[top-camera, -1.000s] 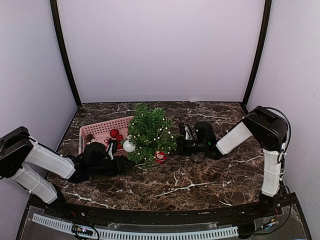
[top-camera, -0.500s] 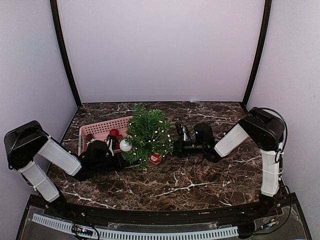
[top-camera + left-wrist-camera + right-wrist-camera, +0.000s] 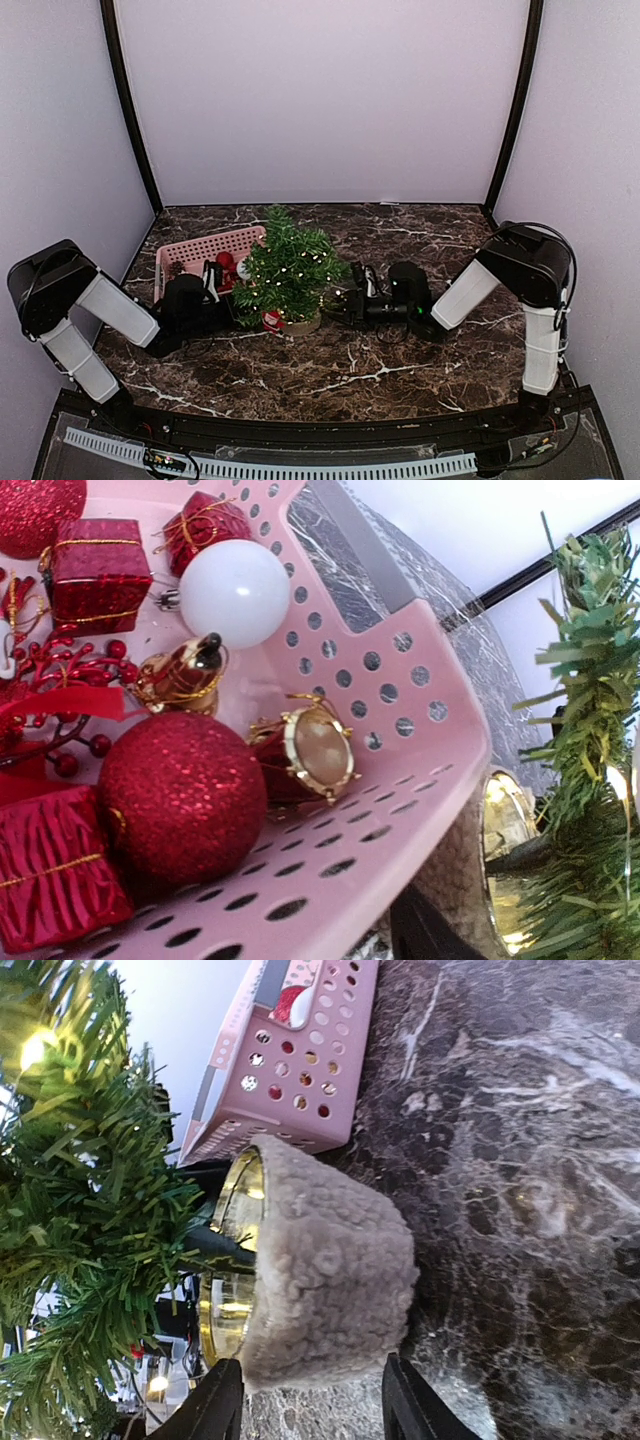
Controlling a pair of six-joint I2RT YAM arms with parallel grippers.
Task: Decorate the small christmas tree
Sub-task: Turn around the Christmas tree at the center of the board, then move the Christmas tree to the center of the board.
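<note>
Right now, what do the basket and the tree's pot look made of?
Basket: rigid pink plastic, smooth, by its moulded walls and round holes. Pot: wrapped in nubbly greyish-tan fleece-like fabric, matte; a shiny gold rim, perhaps metal or foil, shows at its mouth.

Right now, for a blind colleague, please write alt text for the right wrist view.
The right gripper is open and empty, just short of the tan fuzzy round pot of a small green christmas tree, lit branches at left. A pink perforated plastic basket sits behind on the dark marble table.
</note>
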